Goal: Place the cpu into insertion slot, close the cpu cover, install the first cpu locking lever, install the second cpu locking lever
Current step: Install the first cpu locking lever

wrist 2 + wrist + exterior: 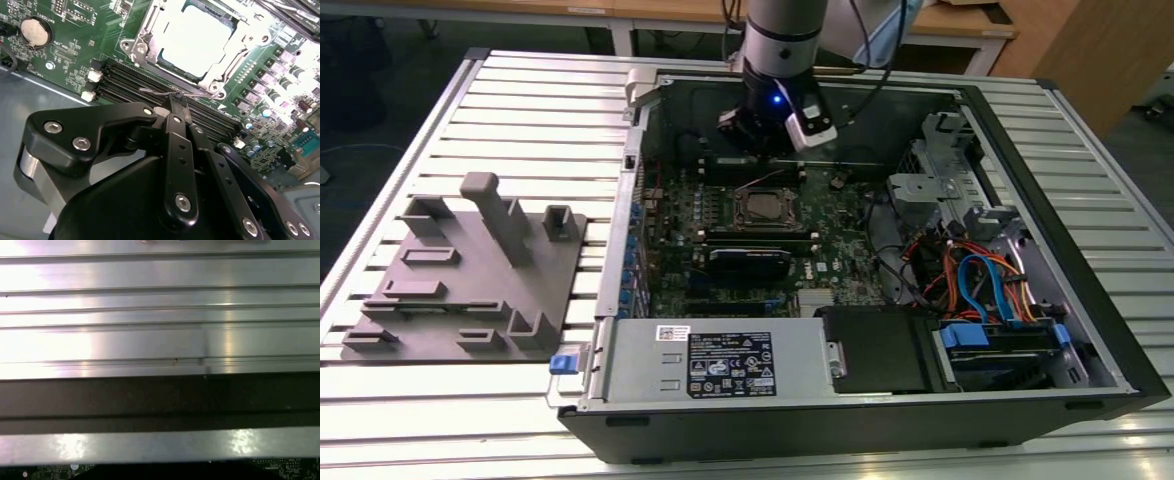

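Observation:
The cpu (195, 37) lies flat in the insertion slot (765, 207) on the green board, its pale metal top showing through the window of the cpu cover (144, 40). The cover is folded down over the chip. A thin wire locking lever (152, 91) runs along the near side of the slot, above the memory slots. My gripper (175, 101) has its black fingers shut together, tips touching the middle of that lever. In the exterior view the gripper (769, 140) hangs inside the case, just behind the slot.
The open computer case (1107, 330) lies on a slatted aluminium table (440, 430). Drive bays and coloured cables (981, 280) fill the exterior view's right. A grey parts fixture (467, 270) stands to its left. Case wall (160, 400) and table slats show in the first wrist view.

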You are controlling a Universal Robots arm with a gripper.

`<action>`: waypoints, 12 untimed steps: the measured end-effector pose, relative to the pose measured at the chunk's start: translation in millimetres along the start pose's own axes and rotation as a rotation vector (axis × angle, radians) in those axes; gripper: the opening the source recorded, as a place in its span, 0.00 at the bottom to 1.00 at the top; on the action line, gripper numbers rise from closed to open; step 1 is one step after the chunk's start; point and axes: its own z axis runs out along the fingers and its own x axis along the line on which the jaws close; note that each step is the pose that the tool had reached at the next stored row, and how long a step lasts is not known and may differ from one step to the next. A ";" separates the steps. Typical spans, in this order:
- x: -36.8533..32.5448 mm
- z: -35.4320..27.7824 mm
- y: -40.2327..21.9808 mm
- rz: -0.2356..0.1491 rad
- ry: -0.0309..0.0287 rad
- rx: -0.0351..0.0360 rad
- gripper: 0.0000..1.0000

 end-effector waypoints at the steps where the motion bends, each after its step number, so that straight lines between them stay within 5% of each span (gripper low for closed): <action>1: -0.8 0.1 0.0 0.000 0.0002 0.0000 0.10; 12: -9.7 4.5 0.1 0.000 0.0006 0.0000 0.10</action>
